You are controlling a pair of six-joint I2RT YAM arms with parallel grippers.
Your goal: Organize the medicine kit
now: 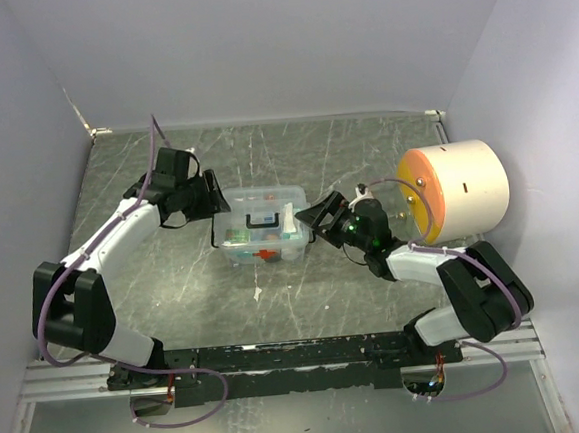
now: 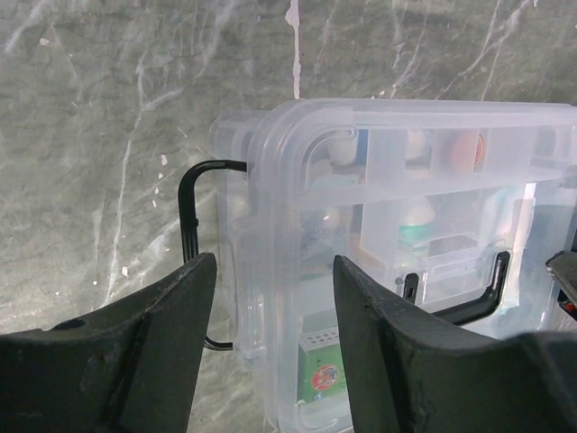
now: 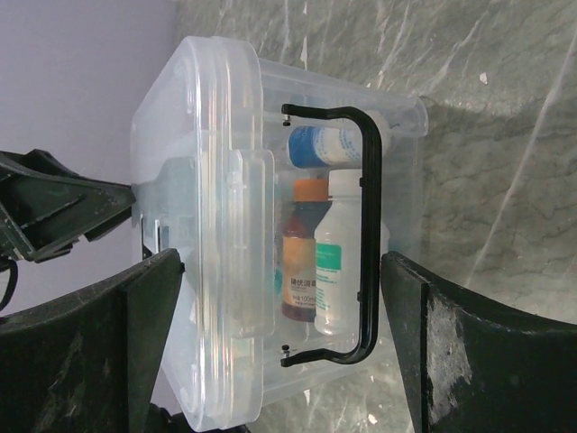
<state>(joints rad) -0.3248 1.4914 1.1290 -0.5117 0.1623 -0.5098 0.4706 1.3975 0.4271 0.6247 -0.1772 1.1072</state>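
The medicine kit (image 1: 263, 224), a clear plastic box with a black handle (image 3: 368, 234), lies mid-table between both arms, its lid on. Inside it show a brown bottle with an orange cap (image 3: 302, 262), a white bottle with a green label (image 3: 335, 253) and a green packet (image 2: 320, 365). My left gripper (image 1: 216, 197) is at the kit's left end. In the left wrist view the left gripper (image 2: 275, 271) has its jaws apart, straddling the box's rim (image 2: 270, 225). My right gripper (image 3: 281, 271) stands wide open around the kit's right end, touching nothing.
A big cream cylinder with an orange face (image 1: 458, 191) lies on its side at the right, close behind the right arm. Grey walls close in the marbled table (image 1: 295, 156) on three sides. A black rail (image 1: 280, 356) runs along the near edge.
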